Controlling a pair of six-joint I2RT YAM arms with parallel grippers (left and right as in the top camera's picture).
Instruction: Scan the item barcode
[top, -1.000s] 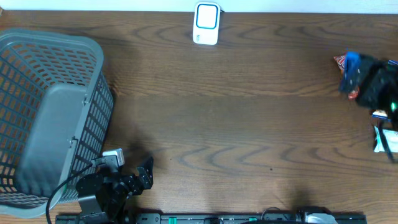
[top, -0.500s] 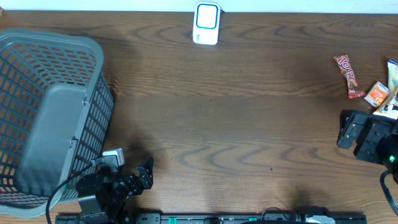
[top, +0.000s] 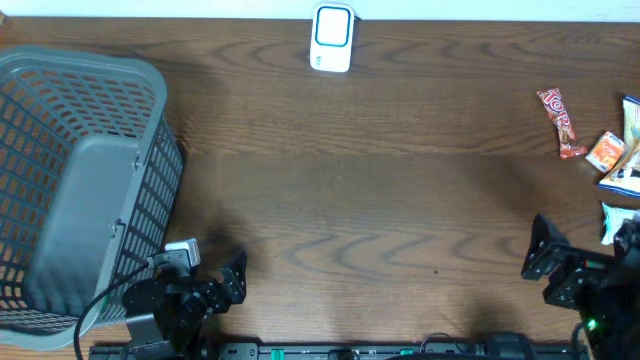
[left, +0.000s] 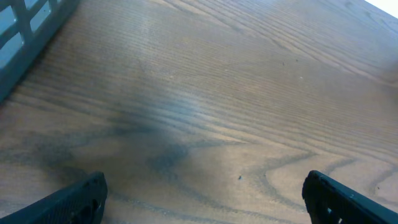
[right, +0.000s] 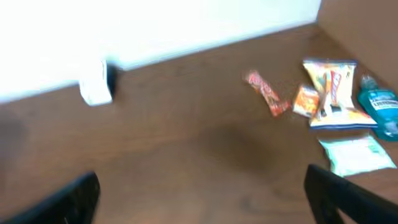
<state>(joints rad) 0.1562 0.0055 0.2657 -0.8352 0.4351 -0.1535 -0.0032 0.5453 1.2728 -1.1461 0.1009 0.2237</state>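
Red crinkly candy bar (top: 558, 122) at the overhead view's upper right looks light, slick and bendy, so I'd pinch it mid-length; left end effector (left: 205, 199) and right end effector (right: 202, 199) both gape empty.

The worktop (top: 400, 200) is dark brown wood with a clear wavy grain, smooth and mostly matt with a faint sheen. The basket (top: 160, 190) is matt grey plastic lattice. The barcode scanner (top: 332, 37) is glossy white plastic. The candy bar (top: 559, 122) and the orange packet (top: 607, 152) have shiny film wrappers. The left end effector (left: 208, 202) has fingers (left: 78, 200) of matt black plastic.
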